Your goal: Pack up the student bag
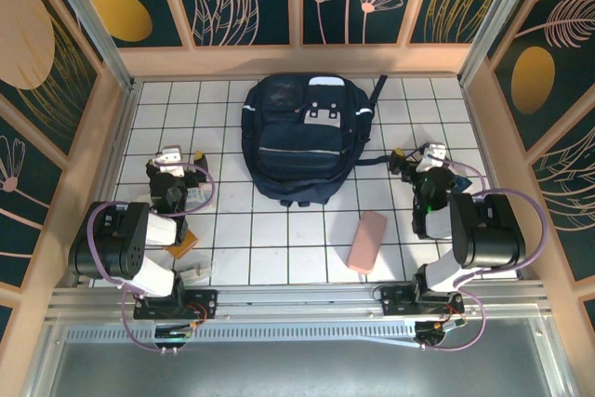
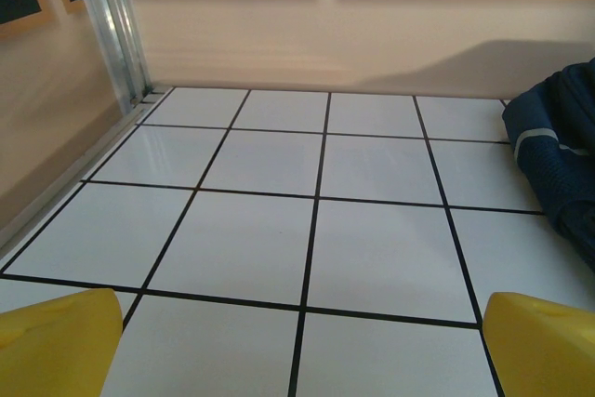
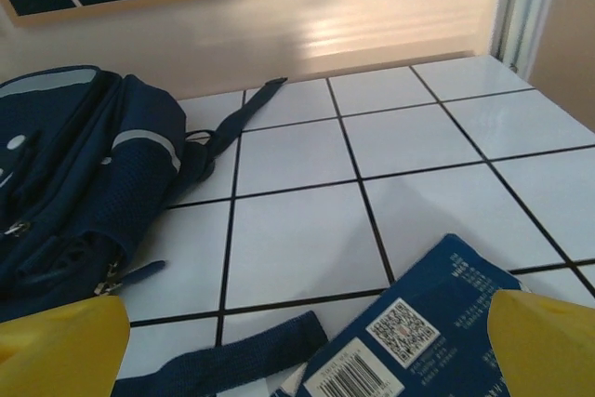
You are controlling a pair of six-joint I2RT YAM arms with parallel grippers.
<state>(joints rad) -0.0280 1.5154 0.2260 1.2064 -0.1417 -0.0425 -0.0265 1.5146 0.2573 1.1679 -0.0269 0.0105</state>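
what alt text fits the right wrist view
A large dark navy fabric backpack lies at left on a white tiled table. A flat dark blue book with barcode sits at the bottom edge, between the yellow fingertips of the open right claw.

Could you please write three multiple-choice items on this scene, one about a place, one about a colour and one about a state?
1. Where on the table does the student bag lie?
A) far side, in the middle
B) near edge
C) far left corner

2. What colour is the oblong case lying nearer than the bag?
A) green
B) pink
C) black

3. How do the left pincer and the right pincer stand?
A) both shut
B) left shut on the bag
C) both open, gripping nothing

Answers:
1 A: the top view has the bag centred at the far side.
2 B: the case is plainly pink.
3 C: each wrist view shows the yellow fingertips far apart, clamping nothing.
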